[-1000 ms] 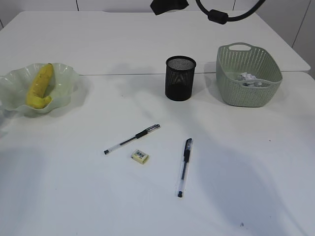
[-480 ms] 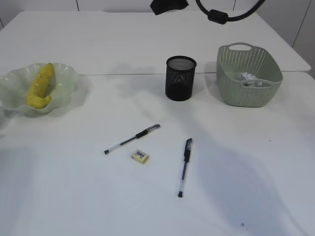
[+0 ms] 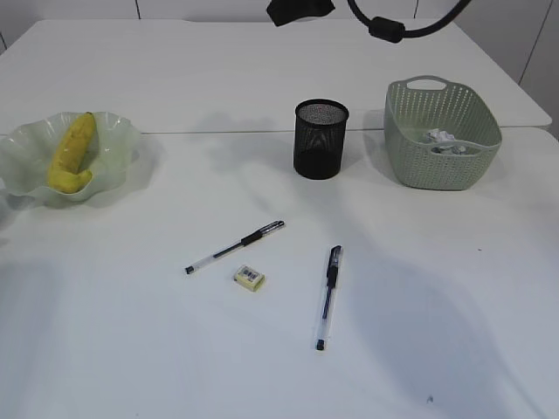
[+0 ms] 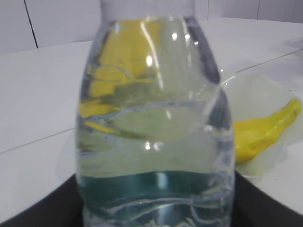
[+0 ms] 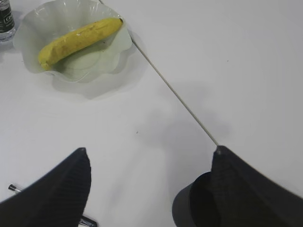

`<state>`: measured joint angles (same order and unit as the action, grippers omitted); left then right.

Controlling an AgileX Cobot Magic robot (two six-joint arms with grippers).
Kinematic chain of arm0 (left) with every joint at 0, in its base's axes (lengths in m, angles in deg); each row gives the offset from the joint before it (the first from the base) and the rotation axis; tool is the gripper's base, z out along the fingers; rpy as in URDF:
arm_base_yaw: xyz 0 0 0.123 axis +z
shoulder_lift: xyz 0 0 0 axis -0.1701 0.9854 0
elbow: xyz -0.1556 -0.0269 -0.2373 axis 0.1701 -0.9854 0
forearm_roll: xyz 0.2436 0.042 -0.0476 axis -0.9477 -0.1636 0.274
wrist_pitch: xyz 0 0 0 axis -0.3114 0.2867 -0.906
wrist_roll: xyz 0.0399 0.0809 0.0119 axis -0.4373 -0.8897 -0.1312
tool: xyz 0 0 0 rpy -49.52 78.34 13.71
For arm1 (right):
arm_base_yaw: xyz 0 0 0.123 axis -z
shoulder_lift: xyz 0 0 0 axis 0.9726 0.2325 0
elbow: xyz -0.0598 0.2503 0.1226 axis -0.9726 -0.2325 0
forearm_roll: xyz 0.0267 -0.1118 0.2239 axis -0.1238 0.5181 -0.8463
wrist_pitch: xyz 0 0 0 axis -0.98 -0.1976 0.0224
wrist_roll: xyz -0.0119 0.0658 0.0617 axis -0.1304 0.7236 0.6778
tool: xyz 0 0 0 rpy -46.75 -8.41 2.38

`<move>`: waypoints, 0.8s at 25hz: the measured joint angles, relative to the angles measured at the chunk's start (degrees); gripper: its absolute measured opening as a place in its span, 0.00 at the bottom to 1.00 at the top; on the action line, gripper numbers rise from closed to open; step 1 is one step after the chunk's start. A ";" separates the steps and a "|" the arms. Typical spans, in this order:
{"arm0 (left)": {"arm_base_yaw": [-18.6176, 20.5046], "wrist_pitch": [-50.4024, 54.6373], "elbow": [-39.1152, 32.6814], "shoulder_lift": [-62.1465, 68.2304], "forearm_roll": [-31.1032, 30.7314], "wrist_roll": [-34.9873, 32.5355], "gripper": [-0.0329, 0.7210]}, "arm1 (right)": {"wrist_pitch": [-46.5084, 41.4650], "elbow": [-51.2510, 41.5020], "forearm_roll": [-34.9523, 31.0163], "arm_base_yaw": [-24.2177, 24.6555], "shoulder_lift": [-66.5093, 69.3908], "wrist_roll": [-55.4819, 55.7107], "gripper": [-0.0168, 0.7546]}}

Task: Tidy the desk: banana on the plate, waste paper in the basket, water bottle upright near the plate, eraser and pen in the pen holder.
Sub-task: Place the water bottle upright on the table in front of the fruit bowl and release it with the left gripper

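Right gripper (image 5: 149,189): jaws standing wide apart, holding nothing, hanging over the desk (image 3: 419,349) above the rim of the pen holder (image 3: 320,138).

Left gripper: cannot tell whether the jaws are gripping. The water bottle (image 4: 154,123) is standing upright, filling the left wrist view, right beside the plate (image 3: 118,144).

Banana (image 3: 72,153): lying in the plate.

Waste paper (image 3: 441,140): sitting inside the basket (image 3: 437,166).

Two pens (image 3: 236,247) (image 3: 327,297) and the eraser (image 3: 249,278): lying flat on the desk, eraser between them, near the left pen.
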<state>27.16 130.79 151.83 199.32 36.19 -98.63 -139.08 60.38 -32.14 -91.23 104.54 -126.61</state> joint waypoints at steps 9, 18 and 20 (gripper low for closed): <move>0.00 0.02 0.00 0.00 0.00 -0.10 0.56 | 0.08 0.00 -0.10 0.00 0.00 0.00 0.79; -0.11 0.22 1.35 0.37 0.00 -0.10 0.56 | 0.14 0.00 -0.29 0.00 0.00 0.00 0.79; -0.36 0.22 1.59 0.58 0.00 -0.10 0.56 | 0.14 0.00 -0.29 0.00 0.00 0.00 0.79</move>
<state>26.80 131.01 153.42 199.91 36.19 -98.73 -138.95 60.38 -32.43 -91.23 104.54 -126.61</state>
